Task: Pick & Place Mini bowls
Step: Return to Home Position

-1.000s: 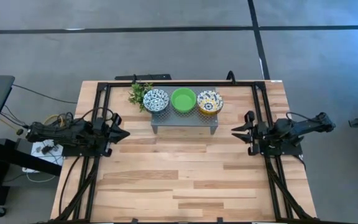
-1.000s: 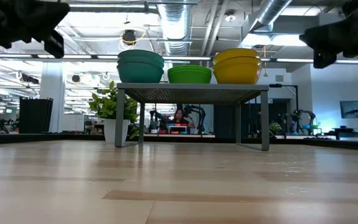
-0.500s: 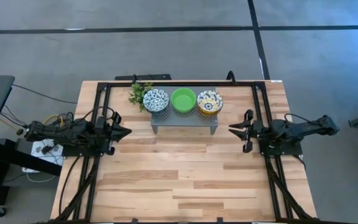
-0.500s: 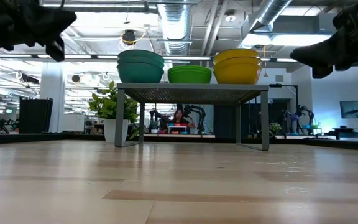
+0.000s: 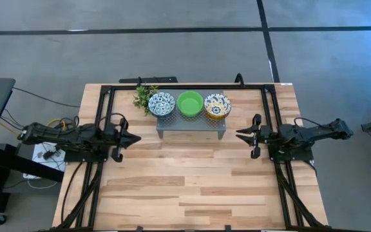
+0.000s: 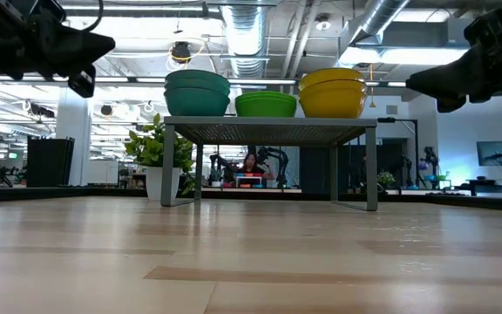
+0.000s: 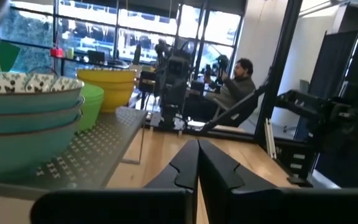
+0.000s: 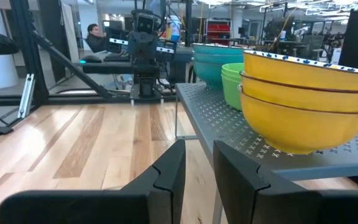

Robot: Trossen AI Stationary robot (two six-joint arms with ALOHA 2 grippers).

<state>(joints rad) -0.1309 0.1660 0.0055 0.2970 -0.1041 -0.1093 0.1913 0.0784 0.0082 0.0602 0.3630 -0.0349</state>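
On top of the grey perforated stand [image 5: 192, 126] sit all the mini bowls [image 5: 190, 103], in three nested stacks side by side in a row. Blue-patterned stack [image 5: 161, 103] is at the stand's left end. Its outsides are teal in the low view, and three bowls sit one inside another in the left wrist view. Green stack [image 5: 190, 102] takes the middle of the stand, plain bright green, touching or nearly touching both neighbours. Yellow-patterned stack [image 5: 217, 105] is at the stand's right end, yellow outside, with three bowls nested per the right wrist view. Top bowl of each patterned stack shows its floral inside from above.

Plant sprig [image 5: 143, 96] lies just beside the stand's left end, at the far corner. Stand is on the wooden table [image 5: 192, 183], toward its far edge.

Left gripper [image 5: 134, 138] hovers left of the stand, near its front-left corner, pointing toward it. Its fingers [image 7: 185, 165] are pressed together and hold nothing. Right gripper [image 5: 240, 135] hovers right of the stand, near its front-right corner. Its fingers [image 8: 169, 168] stand a narrow gap apart, gripping nothing. Both are raised off the table in the low view.

A person [image 7: 235, 84] sits in the room beyond the table.
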